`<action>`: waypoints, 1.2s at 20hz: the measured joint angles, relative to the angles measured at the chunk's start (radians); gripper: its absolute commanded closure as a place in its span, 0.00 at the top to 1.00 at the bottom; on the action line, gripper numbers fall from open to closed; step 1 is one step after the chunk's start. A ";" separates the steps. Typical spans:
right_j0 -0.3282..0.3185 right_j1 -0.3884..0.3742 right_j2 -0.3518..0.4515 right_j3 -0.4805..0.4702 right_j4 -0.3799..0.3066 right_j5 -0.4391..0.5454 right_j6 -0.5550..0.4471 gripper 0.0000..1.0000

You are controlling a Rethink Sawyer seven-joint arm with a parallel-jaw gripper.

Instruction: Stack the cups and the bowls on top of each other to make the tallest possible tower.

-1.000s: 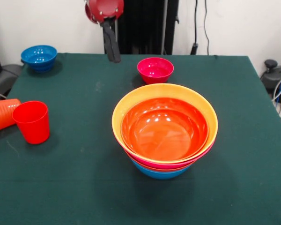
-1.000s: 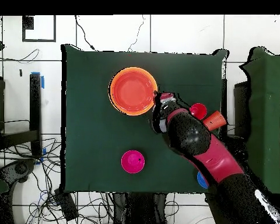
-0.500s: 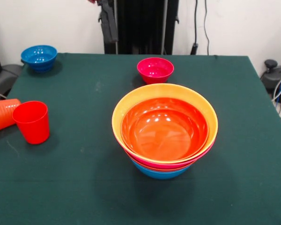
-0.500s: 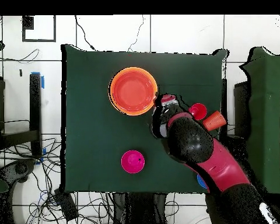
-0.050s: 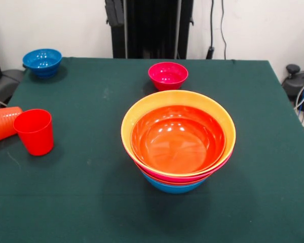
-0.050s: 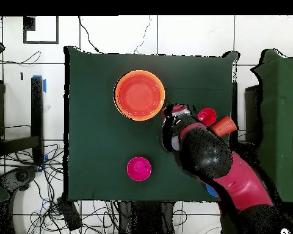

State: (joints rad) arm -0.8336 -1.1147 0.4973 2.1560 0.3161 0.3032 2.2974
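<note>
The tower (image 5: 178, 144) stands mid-table: a red-orange bowl (image 5: 177, 136) nested in a yellow-orange bowl, over a pink rim and a blue base. A small magenta bowl (image 5: 167, 75) sits behind it. A small blue bowl (image 5: 42, 62) is in the far left corner. The red cup (image 5: 35, 131) stands upright at the left, with the ribbed orange cup (image 5: 2, 123) lying on its side next to it. Only a dark tip of my gripper (image 5: 114, 11) shows at the top edge, high above the table. In the overhead view the arm's end (image 6: 173, 116) hovers between the tower (image 6: 140, 95) and the red cup (image 6: 207, 116).
The green table (image 5: 91, 202) has open cloth in front and to the right. A black post (image 5: 152, 28) and cables stand behind it. In the overhead view my arm (image 6: 216, 164) covers most of the small blue bowl (image 6: 210, 190); the magenta bowl (image 6: 139, 169) lies apart.
My gripper has risen from above the table's back edge almost out of the front view. In the overhead view the arm's end has shifted slightly toward the cups. Bowls and cups have not moved.
</note>
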 measured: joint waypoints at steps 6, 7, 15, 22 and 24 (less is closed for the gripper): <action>-0.017 -0.088 -0.008 0.040 0.005 0.067 0.000 1.00; -0.020 -0.099 -0.008 0.047 0.007 0.072 0.000 1.00; -0.076 -0.210 0.000 0.127 0.063 0.089 0.000 1.00; -0.155 -0.260 0.032 0.190 0.130 0.088 0.000 1.00; -0.170 -0.265 0.037 0.200 0.144 0.089 0.000 1.00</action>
State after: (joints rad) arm -1.0036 -1.3793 0.5339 2.3559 0.4598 0.3919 2.2974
